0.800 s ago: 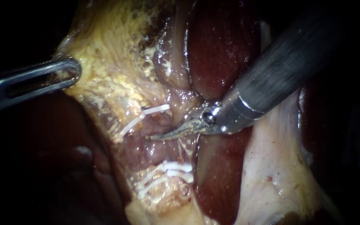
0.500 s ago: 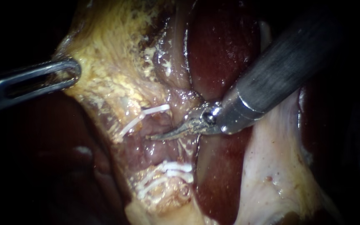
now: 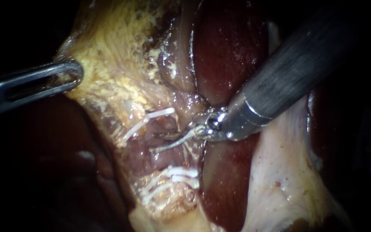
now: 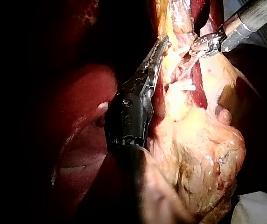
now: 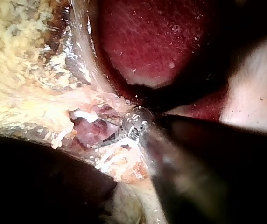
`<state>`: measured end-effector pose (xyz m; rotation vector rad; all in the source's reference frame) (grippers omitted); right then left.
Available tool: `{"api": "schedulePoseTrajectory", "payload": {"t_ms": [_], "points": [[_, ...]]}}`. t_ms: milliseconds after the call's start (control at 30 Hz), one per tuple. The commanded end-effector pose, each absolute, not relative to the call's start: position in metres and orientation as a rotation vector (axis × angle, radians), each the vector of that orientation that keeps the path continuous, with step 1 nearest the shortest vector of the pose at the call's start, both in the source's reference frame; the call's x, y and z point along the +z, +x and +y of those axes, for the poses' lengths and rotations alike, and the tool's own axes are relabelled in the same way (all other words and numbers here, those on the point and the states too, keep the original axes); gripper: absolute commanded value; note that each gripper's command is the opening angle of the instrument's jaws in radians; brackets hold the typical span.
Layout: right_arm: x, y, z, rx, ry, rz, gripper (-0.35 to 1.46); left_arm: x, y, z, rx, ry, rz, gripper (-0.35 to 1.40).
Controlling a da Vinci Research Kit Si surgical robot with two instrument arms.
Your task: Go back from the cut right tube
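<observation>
My right instrument (image 3: 159, 143) comes in from the upper right. Its two thin curved blades stand slightly apart over the pink tube stump (image 3: 168, 126), between the upper white clip (image 3: 149, 118) and the lower pair of white clips (image 3: 174, 175). No tissue is gripped between the blades. The right wrist view shows the same blades (image 5: 108, 140) beside a white clip (image 5: 84, 115). My left instrument (image 3: 79, 73) reaches in from the left and is shut on the yellow fatty edge of the gallbladder (image 3: 108, 56). In the left wrist view its long jaws (image 4: 163, 44) lie against that tissue.
Dark red liver (image 3: 228, 51) lies behind the right instrument's shaft and below its tip. Pale membrane (image 3: 280, 172) hangs at the lower right. A white cloth (image 4: 259, 210) shows beyond the fatty mass in the left wrist view.
The right instrument's blades were together and have parted; the lower tip now points a little lower. The left instrument and the tissue have held still.
</observation>
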<state>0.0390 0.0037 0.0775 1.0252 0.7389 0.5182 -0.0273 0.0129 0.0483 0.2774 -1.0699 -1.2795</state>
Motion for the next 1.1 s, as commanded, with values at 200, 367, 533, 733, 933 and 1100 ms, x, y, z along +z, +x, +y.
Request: {"api": "schedulePoseTrajectory", "payload": {"t_ms": [200, 367, 533, 733, 933, 1100], "points": [[0.0763, 0.0378, 0.0028, 0.373, 0.825, 0.886, 1.33, 0.0484, -0.0272, 0.0129, -1.28, 0.277, -1.07, -0.35], [0.0753, 0.0349, 0.0021, 0.232, 0.625, 1.027, 1.43, 0.0485, -0.0272, 0.013, -1.28, 0.277, -1.07, -0.35], [0.0739, 0.0317, 0.0022, 0.135, 0.501, 1.054, 1.43, 0.0485, -0.0271, 0.013, -1.28, 0.277, -1.07, -0.35], [0.0706, 0.0287, 0.0045, 0.087, 0.403, 1.09, 1.43, 0.0487, -0.0271, 0.0131, -1.282, 0.274, -1.069, -0.35], [0.0676, 0.0265, 0.0065, 0.079, 0.332, 1.098, 1.43, 0.0493, -0.0271, 0.0131, -1.281, 0.272, -1.069, -0.35], [0.0672, 0.0258, 0.0068, 0.081, 0.327, 1.107, 1.43, 0.0507, -0.0277, 0.0129, -1.281, 0.264, -1.074, -0.35]]}}
